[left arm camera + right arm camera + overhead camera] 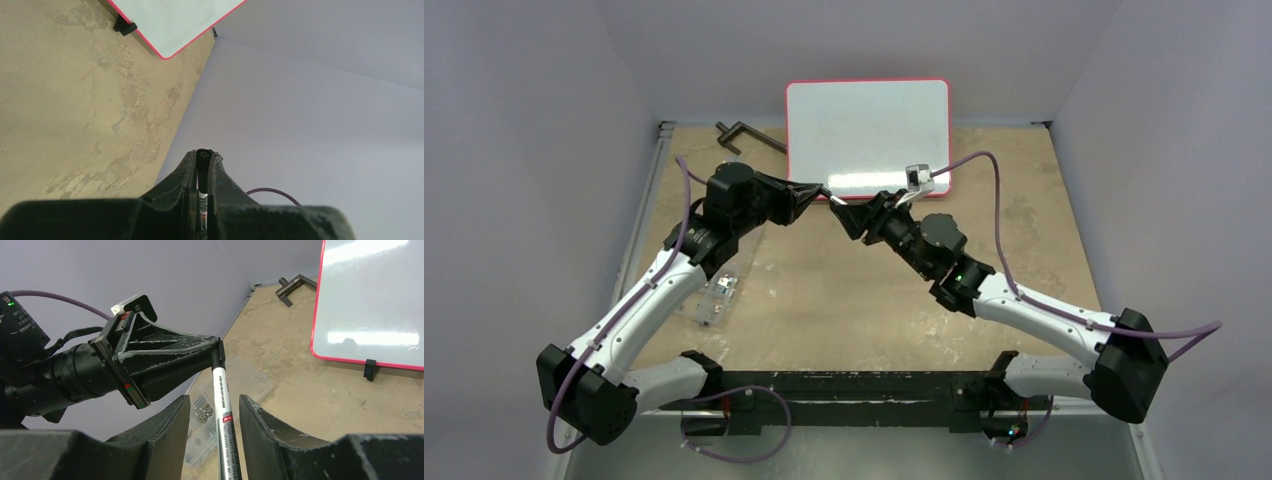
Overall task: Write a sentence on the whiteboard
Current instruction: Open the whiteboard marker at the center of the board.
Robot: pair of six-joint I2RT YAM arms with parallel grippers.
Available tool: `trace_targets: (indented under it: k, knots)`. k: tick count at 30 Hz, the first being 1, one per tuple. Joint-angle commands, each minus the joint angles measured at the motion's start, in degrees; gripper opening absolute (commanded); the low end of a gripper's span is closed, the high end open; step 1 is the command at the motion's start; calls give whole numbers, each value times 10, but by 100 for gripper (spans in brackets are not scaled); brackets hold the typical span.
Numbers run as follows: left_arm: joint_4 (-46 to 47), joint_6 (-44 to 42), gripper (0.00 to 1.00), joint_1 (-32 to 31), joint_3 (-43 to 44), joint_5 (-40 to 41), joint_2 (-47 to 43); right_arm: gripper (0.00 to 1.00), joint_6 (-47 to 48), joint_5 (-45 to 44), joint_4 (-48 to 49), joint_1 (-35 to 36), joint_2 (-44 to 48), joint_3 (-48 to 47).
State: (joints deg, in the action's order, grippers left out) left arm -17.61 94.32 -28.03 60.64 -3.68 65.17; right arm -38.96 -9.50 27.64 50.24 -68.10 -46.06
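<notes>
The left gripper [821,190] pinches the black end of a slim white marker [222,405] shut. The right gripper [214,412] has its black wedge fingers apart either side of the barrel, near the glossy red-rimmed whiteboard [867,125].

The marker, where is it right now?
In the right wrist view, the marker is left of the whiteboard, its top end pinched by the left gripper, its body between the right gripper's open fingers.

My left arm [639,300] and right arm [1044,312]: white shells, black joints, a purple cable [996,203] along each. I see the left gripper [218,347] black, triangular, ribbed, with scuffed pale edges.
</notes>
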Motion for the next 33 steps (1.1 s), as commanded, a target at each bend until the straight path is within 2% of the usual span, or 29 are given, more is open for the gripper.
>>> trace_targets:
  k: [1,25,33]
  knots:
    - [20,10,0,4,13,12,-19,40,7,-12,27,1,-5,-31]
    - [-1,0,0,4,1,23,-31,31,14,-18,61,1,-21,-40]
    - [-5,-2,0,4,-2,23,-30,21,11,-15,77,1,-28,-37]
